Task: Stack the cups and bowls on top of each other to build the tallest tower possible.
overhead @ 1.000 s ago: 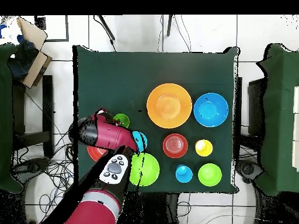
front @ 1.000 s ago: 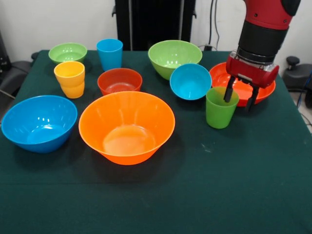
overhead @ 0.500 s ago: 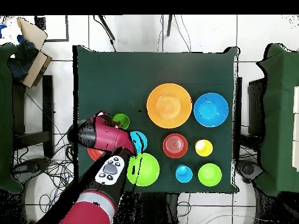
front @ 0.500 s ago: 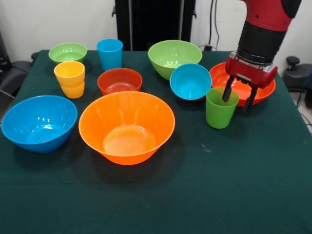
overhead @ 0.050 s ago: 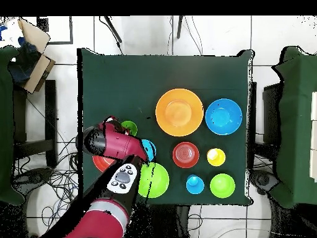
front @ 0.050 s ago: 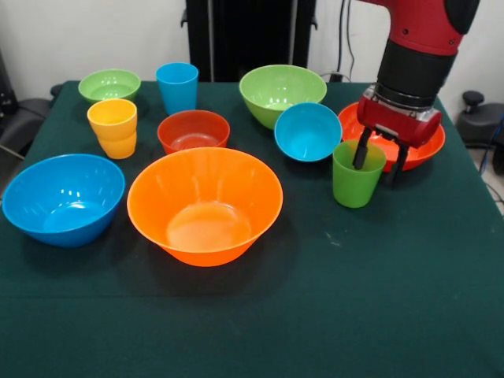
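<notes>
1. Looking across from the front, the near stretch of the green table [front @ 0.050 s ago: 378, 315] is lying bare, while the cups and bowls are crowding the far half. The widest free ground is sitting to the right of and in front of the green cup [front @ 0.050 s ago: 356, 175].
2. Hanging over that green cup, the gripper [front @ 0.050 s ago: 377, 161] is standing with its jaws spread: one finger [front @ 0.050 s ago: 361, 151] is dipping inside the cup's mouth, the other is coming down outside the rim on the right. Whether either is touching the wall, I cannot tell. Just behind it the red-orange shallow bowl [front @ 0.050 s ago: 421, 142] is sitting, and the small blue bowl [front @ 0.050 s ago: 307, 131] is just beside the cup on the left.
3. Leftward, the big orange bowl [front @ 0.050 s ago: 205, 205] and big blue bowl [front @ 0.050 s ago: 63, 197] are taking the front; the red bowl [front @ 0.050 s ago: 193, 131], yellow-orange cup [front @ 0.050 s ago: 113, 127], blue cup [front @ 0.050 s ago: 177, 87], small green bowl [front @ 0.050 s ago: 109, 85] and large green bowl [front @ 0.050 s ago: 276, 93] are standing behind. Nothing is stacked.
4. From overhead, the arm [overhead @ 0.050 s ago: 114, 145] is covering the table's lower left, partly hiding the gripper. The upper strip of cloth is lying open; tiled floor and cables are surrounding the table.
</notes>
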{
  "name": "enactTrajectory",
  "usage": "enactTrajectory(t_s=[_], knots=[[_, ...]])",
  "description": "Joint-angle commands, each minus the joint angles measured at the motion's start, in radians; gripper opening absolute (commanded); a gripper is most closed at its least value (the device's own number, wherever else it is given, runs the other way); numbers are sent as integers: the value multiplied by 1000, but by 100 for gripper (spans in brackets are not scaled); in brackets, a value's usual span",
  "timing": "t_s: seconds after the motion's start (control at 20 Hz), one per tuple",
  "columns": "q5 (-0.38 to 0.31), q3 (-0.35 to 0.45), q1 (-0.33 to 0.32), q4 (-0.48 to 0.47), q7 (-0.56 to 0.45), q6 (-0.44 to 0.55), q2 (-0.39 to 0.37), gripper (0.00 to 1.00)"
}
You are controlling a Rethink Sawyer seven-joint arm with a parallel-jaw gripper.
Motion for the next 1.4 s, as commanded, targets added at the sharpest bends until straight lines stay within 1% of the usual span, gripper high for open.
enactTrajectory(t_s=[0.05, 0.4, 0.45, 0.6, 0.75, 0.9, 1.0, 1.05, 1.1, 1.15, 1.2, 1.25, 1.3, 1.35, 1.4], knots=[[-27, 179, -60, 62, 143, -89, 20, 100], [-36, 205, -80, 75, 141, -109, 16, 100], [-40, 219, -91, 82, 143, -122, 12, 0], [-38, 248, -112, 98, 154, -135, 3, 0], [-5, 231, -96, 104, 159, -53, -22, 0], [-5, 209, -89, 118, 143, 12, -71, 0], [-9, 173, -71, 121, 132, 88, -117, 0], [-16, 137, -55, 116, 126, 151, -145, 0], [-21, 127, -51, 118, 124, 182, -164, 0], [-32, 112, -50, 118, 117, 238, -197, 0], [-36, 109, -49, 121, 114, 257, -212, 0], [-45, 100, -48, 117, 108, 301, -236, 0], [-48, 93, -47, 114, 106, 316, -244, 0], [-59, 74, -38, 105, 104, 351, -260, 0], [-64, 67, -37, 102, 100, 360, -267, 0]])
